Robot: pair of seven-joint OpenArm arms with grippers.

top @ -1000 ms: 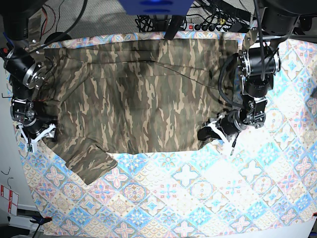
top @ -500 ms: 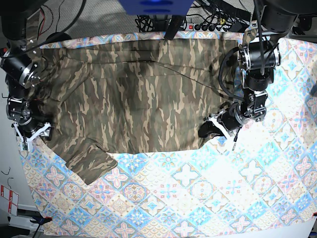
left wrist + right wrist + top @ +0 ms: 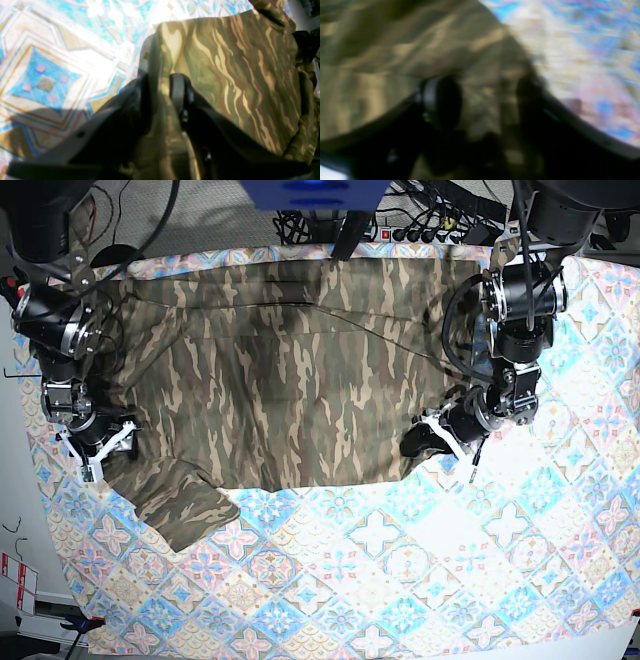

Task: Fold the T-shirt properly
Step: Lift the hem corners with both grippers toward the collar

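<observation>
Shirt: the T-shirt [image 3: 290, 370] lay spread flat on the patterned tablecloth [image 3: 420, 570], filling the far half of the table, one sleeve [image 3: 185, 505] splayed out toward the near edge.

Left pincer: the left gripper [image 3: 161, 92] was clamped on a thin fold of the shirt's near corner, cloth running up between its fingers in the left wrist view. The pinch sat right at the hem, probably so the whole edge could be carried over in one piece.

Right pincer: the right gripper [image 3: 485, 100] had cloth between its fingers, which stood wide apart. The right wrist view was blurred, so whether it truly gripped the fabric could not be told.

Placement: the two grippers sat at opposite ends of the shirt's near edge, the right one [image 3: 100, 448] just above the sleeve. That spacing suited lifting the edge evenly.

Stage: judged early; no fold had been laid yet.

Risk: an uneven grip could skew the fold.
</observation>
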